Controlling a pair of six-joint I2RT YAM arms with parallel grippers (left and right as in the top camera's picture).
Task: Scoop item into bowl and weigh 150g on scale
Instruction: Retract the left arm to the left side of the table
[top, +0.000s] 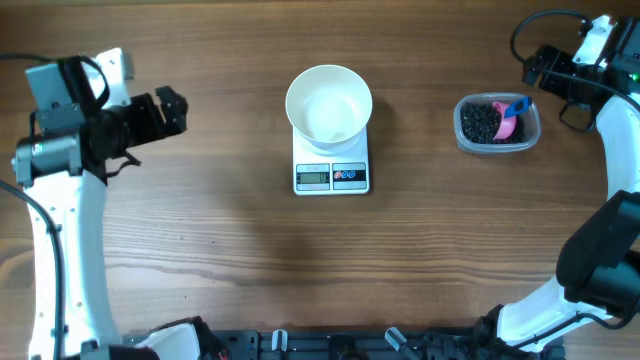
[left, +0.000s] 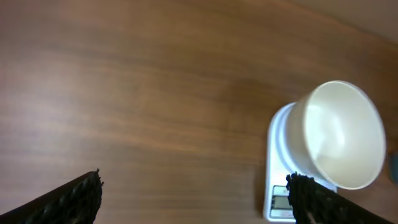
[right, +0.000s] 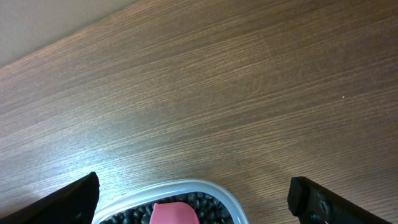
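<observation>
The white bowl (top: 329, 103) stands empty on the white scale (top: 331, 176) at mid-table; both also show at the right of the left wrist view, bowl (left: 342, 134) on scale (left: 278, 186). The item, shiny black beans (top: 482, 122), fills a clear tub (top: 497, 143) to the right, with a pink scoop (top: 510, 124) lying in it. My left gripper (top: 172, 110) hangs open well left of the scale, nothing between its fingers (left: 194, 183). My right gripper (top: 533, 68) is open just behind the tub; its view shows the beans (right: 205, 202) and scoop (right: 173, 214) at the bottom edge, below the gripper (right: 194, 183).
The scoop has a blue handle (top: 518, 105) pointing toward the right arm. Bare wooden tabletop (top: 220, 250) spreads around the scale and in front of the tub. Arm bases and cables sit along the near edge.
</observation>
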